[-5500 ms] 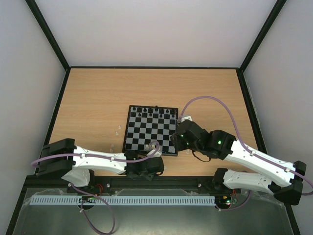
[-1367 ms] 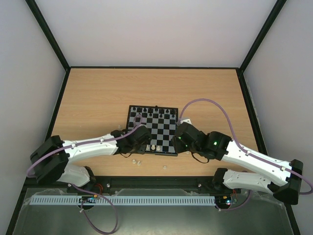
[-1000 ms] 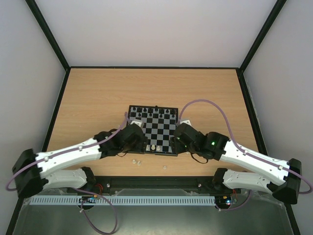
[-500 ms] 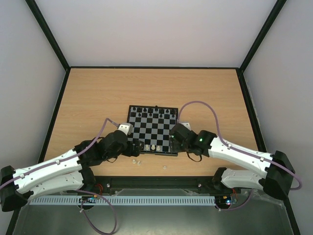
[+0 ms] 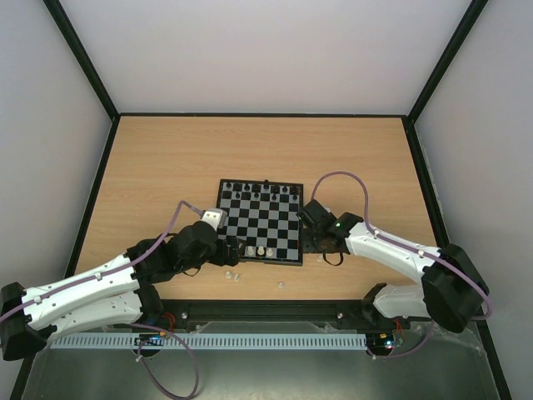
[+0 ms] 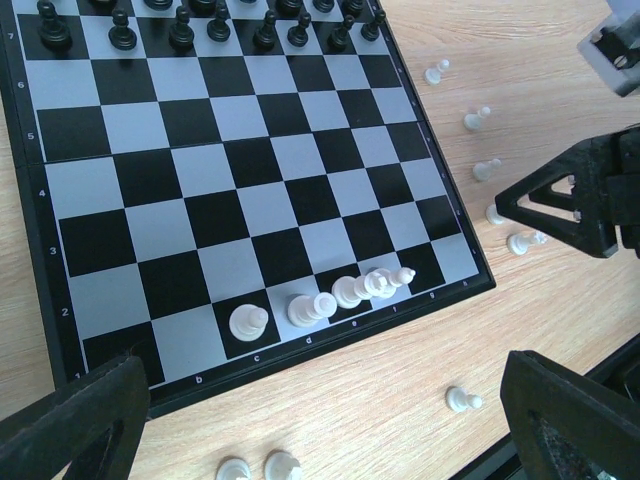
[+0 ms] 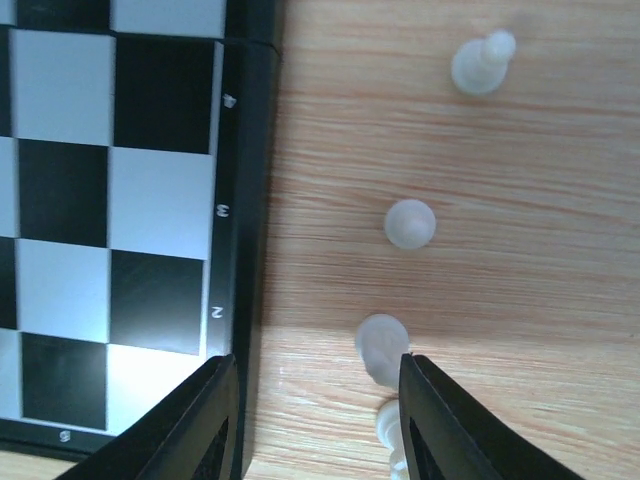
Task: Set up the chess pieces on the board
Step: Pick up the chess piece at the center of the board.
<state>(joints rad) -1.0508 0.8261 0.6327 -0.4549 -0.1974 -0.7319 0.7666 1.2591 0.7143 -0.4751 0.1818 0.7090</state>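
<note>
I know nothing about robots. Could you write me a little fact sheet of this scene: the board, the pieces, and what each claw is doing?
Board: chessboard on a wooden table
Black side: black pieces lined up along the far edge
White side: a few white pieces on the nearest row
Still off the board: loose white pieces on the wood beside and in front of it
Left arm: left gripper open, empty, by the board's near edge
Right arm: right gripper open, holding nothing, over the wood at the board's side among loose pieces

The bottom edge crops two whitish chess pieces (image 7: 392,442).
</note>
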